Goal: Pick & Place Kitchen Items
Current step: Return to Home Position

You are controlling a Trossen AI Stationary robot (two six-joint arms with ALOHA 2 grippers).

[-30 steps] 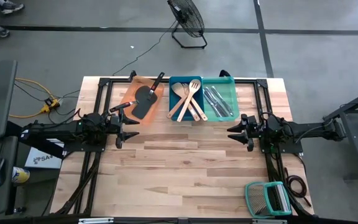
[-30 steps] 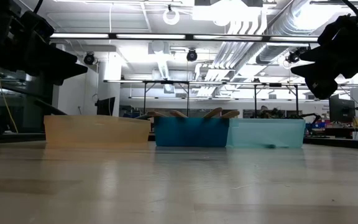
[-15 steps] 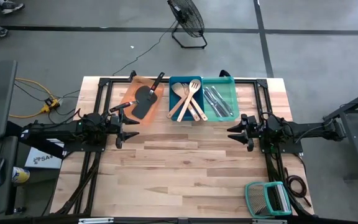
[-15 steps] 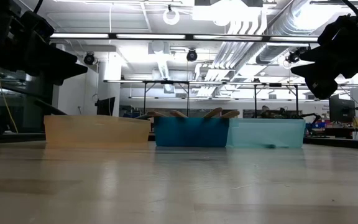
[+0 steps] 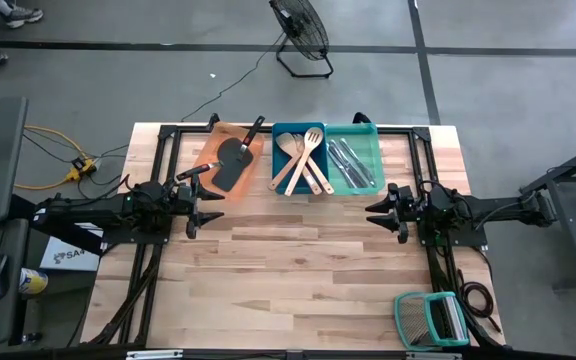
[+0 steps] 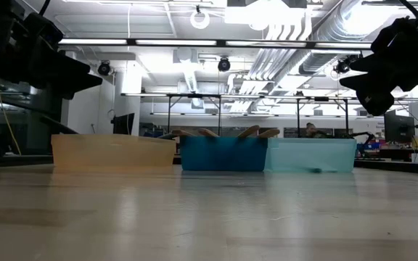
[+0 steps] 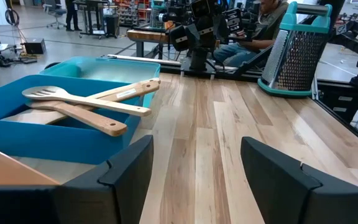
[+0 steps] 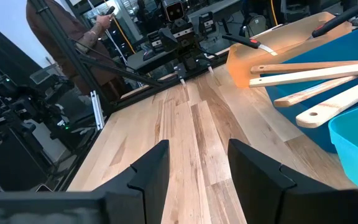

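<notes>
Left gripper (image 5: 211,207) wide, empty, over counter (image 5: 298,270) near orange tray (image 5: 225,131). Right gripper (image 5: 373,212) spread, holding nothing, opposite side. Wooden spoons (image 5: 303,160) lie in blue tray (image 5: 276,150).

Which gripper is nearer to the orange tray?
Left. The left gripper hangs by a corner of the orange tray; the right gripper is farther off, past the teal tray.

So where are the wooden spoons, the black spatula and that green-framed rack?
wooden spoons (image 5: 301,160): high view, on the crossed handles.
black spatula (image 5: 230,172): high view, on its broad blade.
green-framed rack (image 5: 430,318): high view, on its middle, at the table's near right corner.
</notes>
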